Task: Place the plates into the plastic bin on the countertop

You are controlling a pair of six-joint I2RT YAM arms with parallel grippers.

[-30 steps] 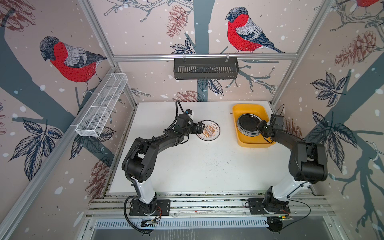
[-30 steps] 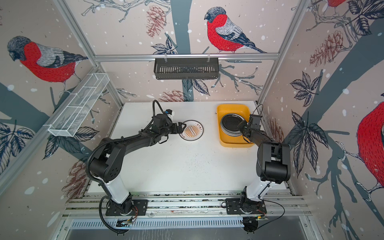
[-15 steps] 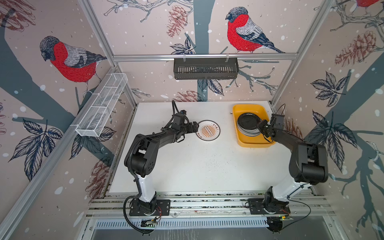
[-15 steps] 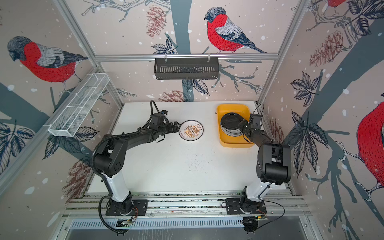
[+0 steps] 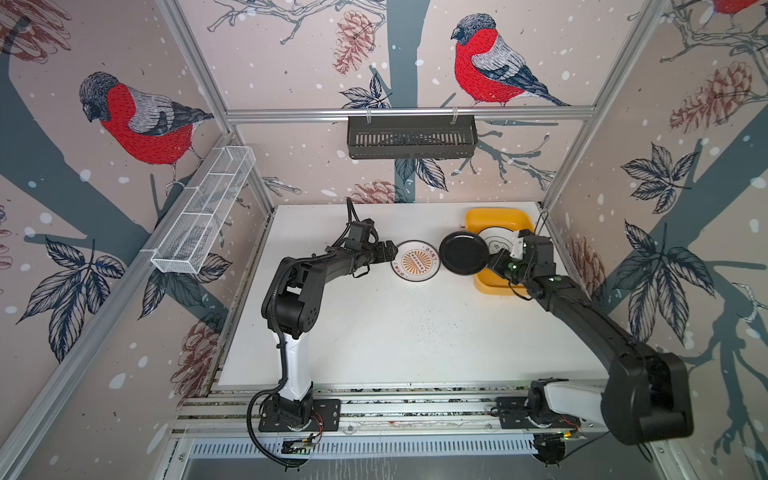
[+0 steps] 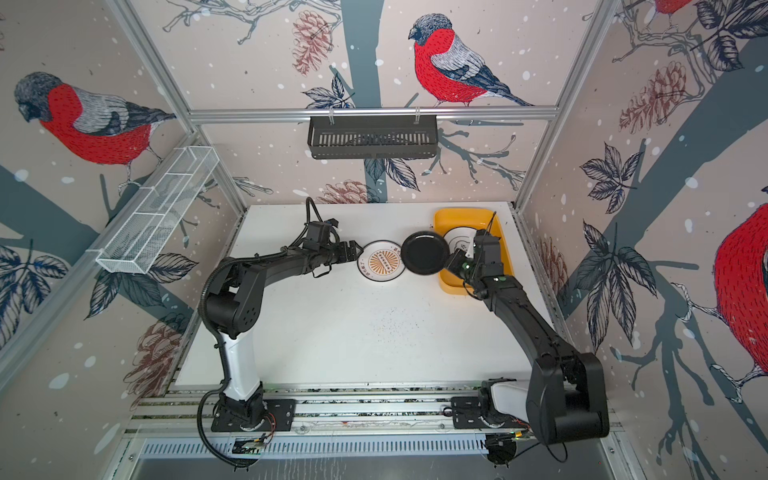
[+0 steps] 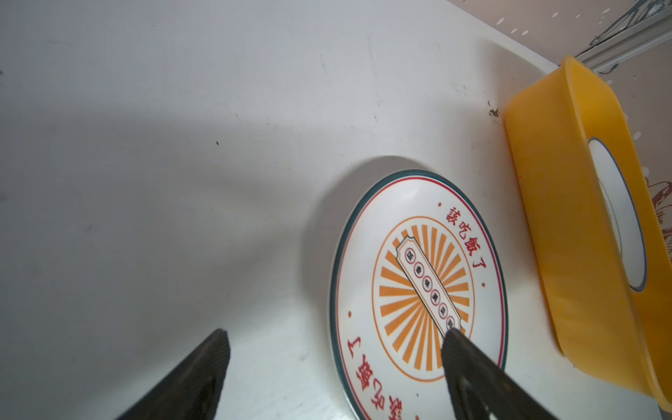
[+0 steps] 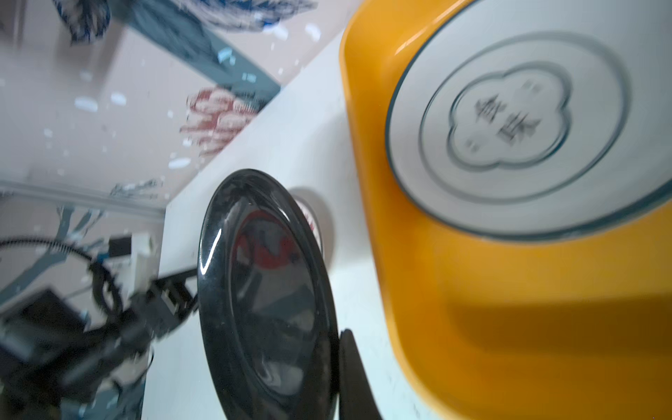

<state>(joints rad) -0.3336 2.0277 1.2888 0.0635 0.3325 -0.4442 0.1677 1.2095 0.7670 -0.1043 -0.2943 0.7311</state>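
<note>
Grip check: right jaws clamp rim of black plate (image 5: 462,258), yellow plastic bin (image 5: 494,286) just beside them; left jaws wide open, empty, sunburst plate (image 5: 415,261) at their tips on bench (image 5: 395,332): straddle rim, close squarely.

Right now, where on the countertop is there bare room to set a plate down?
The countertop is bare from the sunburst plate forward to the aluminium framing, and in the far left corner behind the left gripper. The far right is crowded: that plate, the black plate gripped by the right gripper, and the plastic bin, largely filled by a white plate.
</note>
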